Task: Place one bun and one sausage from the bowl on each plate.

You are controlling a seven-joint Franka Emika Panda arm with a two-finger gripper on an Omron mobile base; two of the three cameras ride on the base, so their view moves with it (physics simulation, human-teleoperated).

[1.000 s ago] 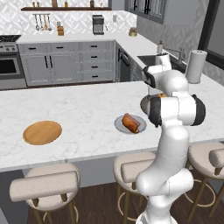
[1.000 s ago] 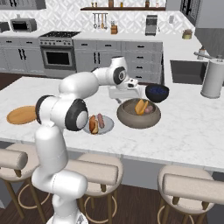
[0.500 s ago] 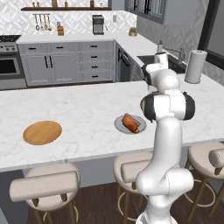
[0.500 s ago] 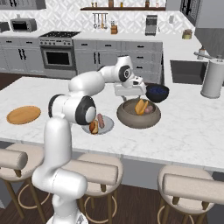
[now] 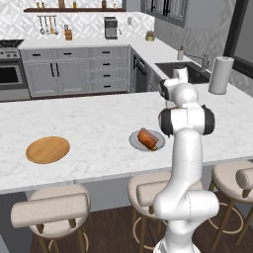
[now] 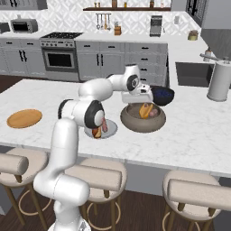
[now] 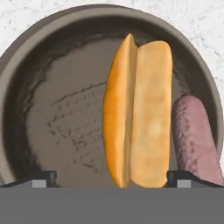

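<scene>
White marble counter point(image 6: 198, 135) carries the wide brownish-grey speckled bowl point(image 6: 131, 122). Over it hangs the two-finger gripper point(image 6: 143, 99) with jaws spread wide, gripping nothing. Directly below, between its finger tips, lies the split orange-brown bun point(image 7: 139, 113), and the reddish-pink sausage point(image 7: 194, 135) lies just beside the bun.

Hand view: the sausage point(image 7: 194, 140) and the bun point(image 7: 140, 113) were cut off below; the bowl point(image 7: 30, 61) rim was cropped.
</scene>
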